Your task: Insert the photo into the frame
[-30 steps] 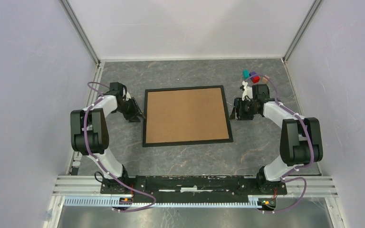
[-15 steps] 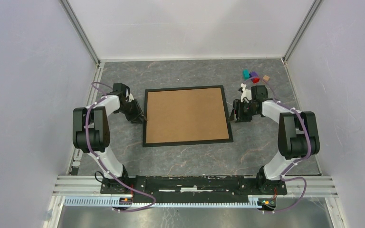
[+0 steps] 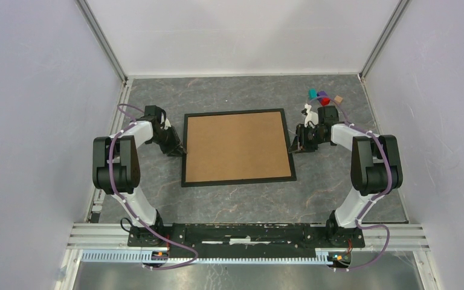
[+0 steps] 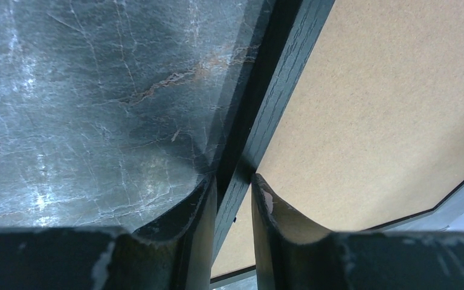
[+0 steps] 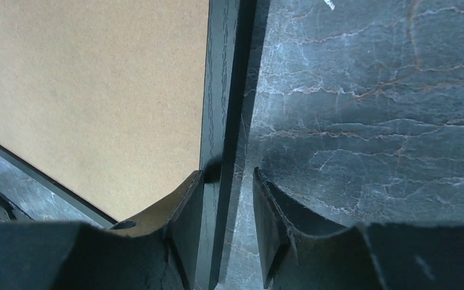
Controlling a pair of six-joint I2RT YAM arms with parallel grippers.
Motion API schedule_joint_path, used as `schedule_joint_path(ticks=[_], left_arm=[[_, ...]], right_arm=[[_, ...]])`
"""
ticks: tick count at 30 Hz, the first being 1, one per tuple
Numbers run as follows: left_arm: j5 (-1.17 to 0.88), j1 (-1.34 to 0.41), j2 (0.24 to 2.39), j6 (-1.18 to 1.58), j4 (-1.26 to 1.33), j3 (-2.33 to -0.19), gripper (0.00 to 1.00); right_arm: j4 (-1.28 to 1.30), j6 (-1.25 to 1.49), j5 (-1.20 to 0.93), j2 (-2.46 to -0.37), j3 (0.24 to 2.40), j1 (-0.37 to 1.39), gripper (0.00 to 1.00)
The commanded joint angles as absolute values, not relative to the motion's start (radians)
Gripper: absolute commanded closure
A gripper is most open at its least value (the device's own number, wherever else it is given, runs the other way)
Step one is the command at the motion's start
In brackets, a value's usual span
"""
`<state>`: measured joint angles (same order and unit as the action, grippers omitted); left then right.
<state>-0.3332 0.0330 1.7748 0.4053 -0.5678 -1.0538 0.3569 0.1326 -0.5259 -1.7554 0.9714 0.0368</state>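
The black frame lies flat mid-table with a plain brown backing board filling it. The photo is hidden. My left gripper sits at the frame's left rail. In the left wrist view its fingers straddle the rail and touch it on both sides. My right gripper is at the right rail. In the right wrist view it straddles that rail: the inner finger touches it, and a strip of table shows before the outer finger.
Small coloured blocks sit on the marble table at the back right, just behind the right wrist. Grey enclosure walls stand close on the left, right and back. The metal mounting rail runs along the near edge.
The right gripper has edged slightly left and now straddles the frame's right rail. The left gripper has edged onto the left rail. Both pairs of jaws have narrowed.
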Motion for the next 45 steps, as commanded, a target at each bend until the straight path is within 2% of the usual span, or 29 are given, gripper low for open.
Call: schedule_joint_path(ticks=[1,7,41,45], left_arm=[[-0.245,0.025,1.828,0.354,-0.585,-1.031,0.67],[-0.236,0.024,1.829,0.353,-0.586,-1.029,0.7],[-0.253,0.026,1.834,0.354,-0.587,-1.023,0.72],[-0.259,0.025,1.835,0.354,-0.586,-1.023,0.73]], right_arm=[[0.377,0.109,-0.555,-1.747,0.973,0.034,0.59],[0.385,0.105,-0.551,-1.729,0.943,0.033,0.58],[0.391,0.137,-0.375,-1.783,0.897,0.065,0.59],[0.387,0.143,-0.422,-1.778,0.913,0.031,0.58]])
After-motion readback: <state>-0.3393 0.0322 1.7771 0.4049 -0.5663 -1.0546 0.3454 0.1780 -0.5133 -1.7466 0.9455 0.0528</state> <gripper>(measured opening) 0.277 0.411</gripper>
